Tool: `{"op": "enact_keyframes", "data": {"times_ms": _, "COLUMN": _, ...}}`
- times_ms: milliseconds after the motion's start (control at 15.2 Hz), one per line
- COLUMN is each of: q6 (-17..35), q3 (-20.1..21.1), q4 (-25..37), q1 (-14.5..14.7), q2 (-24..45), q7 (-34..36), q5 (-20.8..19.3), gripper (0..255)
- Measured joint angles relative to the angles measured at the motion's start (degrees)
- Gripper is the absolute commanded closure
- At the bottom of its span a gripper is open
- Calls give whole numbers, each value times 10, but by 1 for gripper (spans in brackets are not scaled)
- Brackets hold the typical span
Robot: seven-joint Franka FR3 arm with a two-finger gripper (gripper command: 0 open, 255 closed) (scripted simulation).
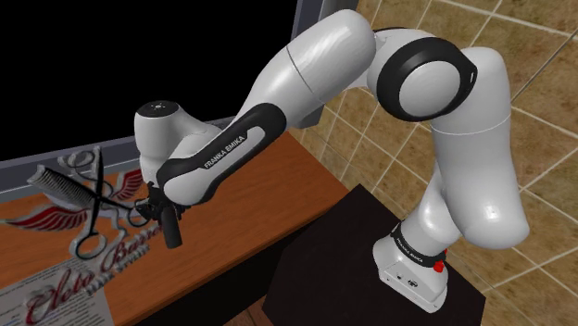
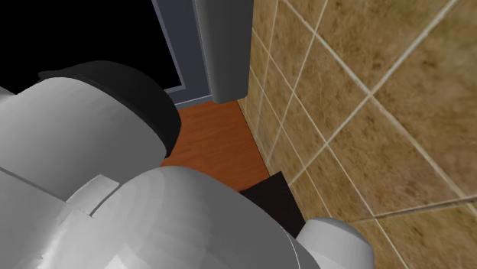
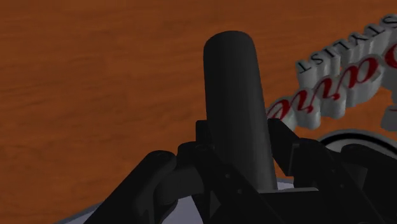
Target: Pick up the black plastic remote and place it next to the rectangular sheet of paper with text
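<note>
As the wrist view shows, the end effector (image 3: 240,143) is clamped on the black remote (image 3: 234,95), gripping both its long sides. The remote points down at the brown wood tabletop (image 3: 95,83), tip just beside the raised barber sign (image 3: 347,86). In the shoulder view the remote hangs at the sign's right edge. The sign carries scissors, a comb and red script. Beyond the tabletop is a black area (image 1: 93,65).

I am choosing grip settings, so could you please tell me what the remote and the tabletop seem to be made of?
The remote looks like matte black plastic, though that is unsure: smooth, rounded, a faint sheen, no buttons visible. The tabletop looks like wood with a flat finish: reddish-brown with streaky grain.
</note>
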Motion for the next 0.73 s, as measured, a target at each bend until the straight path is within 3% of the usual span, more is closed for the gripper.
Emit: {"op": "enact_keyframes", "data": {"times_ms": 726, "q6": 30, "q3": -3, "q4": 8, "q1": 5, "q2": 38, "q7": 1, "q5": -4, "gripper": 255}}
